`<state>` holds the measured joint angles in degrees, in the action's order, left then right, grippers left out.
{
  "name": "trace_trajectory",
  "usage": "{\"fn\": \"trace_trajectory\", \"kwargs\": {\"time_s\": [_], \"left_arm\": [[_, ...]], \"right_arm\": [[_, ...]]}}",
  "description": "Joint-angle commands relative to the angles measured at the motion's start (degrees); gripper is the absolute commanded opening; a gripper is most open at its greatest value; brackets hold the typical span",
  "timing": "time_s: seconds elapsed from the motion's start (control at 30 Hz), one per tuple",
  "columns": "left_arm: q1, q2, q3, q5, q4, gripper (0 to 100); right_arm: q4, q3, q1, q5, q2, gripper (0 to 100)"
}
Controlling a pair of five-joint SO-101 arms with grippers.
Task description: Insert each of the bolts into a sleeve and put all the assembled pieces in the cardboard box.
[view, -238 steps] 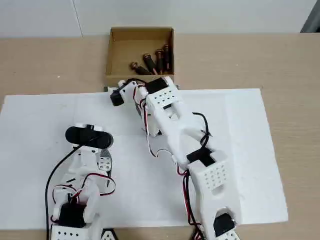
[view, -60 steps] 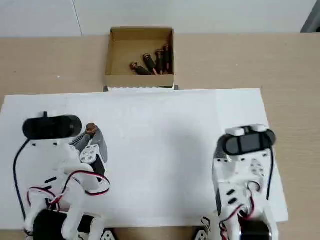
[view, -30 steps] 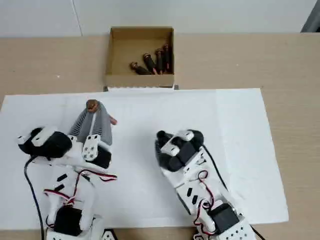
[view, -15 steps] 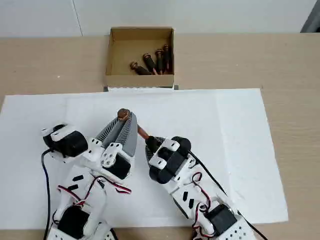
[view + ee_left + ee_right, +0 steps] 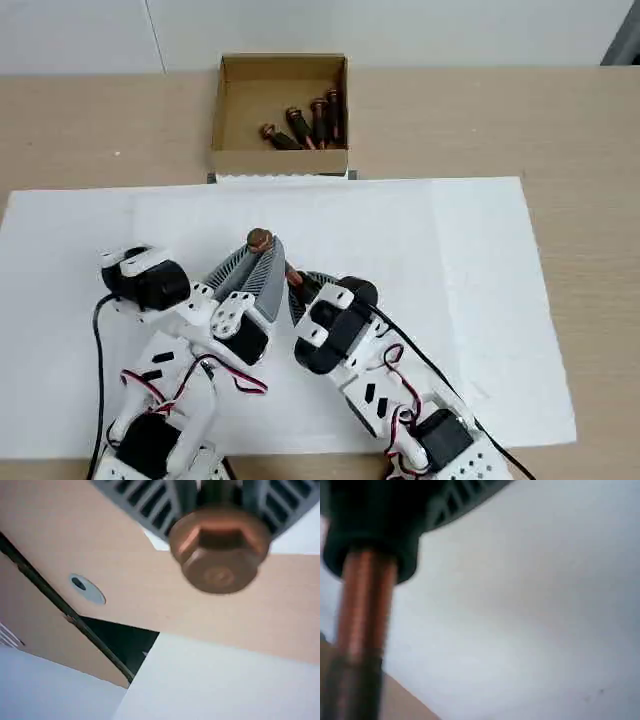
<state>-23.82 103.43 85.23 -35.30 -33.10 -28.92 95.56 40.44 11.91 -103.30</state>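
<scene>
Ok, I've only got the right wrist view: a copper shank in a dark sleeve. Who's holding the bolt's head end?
Observer: The left gripper, shut on the copper-coloured hex-head bolt just behind its head.
Operator: Where are we over the table?
Observer: The right gripper, shut on the dark sleeve, is over the middle of the white paper sheet.
Operator: And the box?
Observer: The brown cardboard box holds four assembled pieces.
</scene>
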Motion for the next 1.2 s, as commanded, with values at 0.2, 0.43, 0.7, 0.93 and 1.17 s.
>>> {"fn": "trace_trajectory", "kwargs": {"time_s": [0.2,0.43,0.7,0.93,1.17], "left_arm": [[-3.0,0.5,3.2,1.1,-1.7,0],[-6.8,0.5,5.3,6.5,-5.7,0],[-4.1,0.5,5.4,8.7,-6.0,12],[-2.4,0.5,5.0,11.7,-9.1,19],[-2.5,0.5,-1.0,11.6,-12.1,19]], "right_arm": [[2.2,0.6,0.6,0.8,-0.7,0.3],[2.2,0.6,0.6,3.1,-0.7,0.3],[1.9,0.8,0.6,2.8,-0.7,0.3],[1.8,0.8,0.6,2.8,-0.7,0.3],[1.7,0.8,0.6,2.7,-0.7,0.3]]}}
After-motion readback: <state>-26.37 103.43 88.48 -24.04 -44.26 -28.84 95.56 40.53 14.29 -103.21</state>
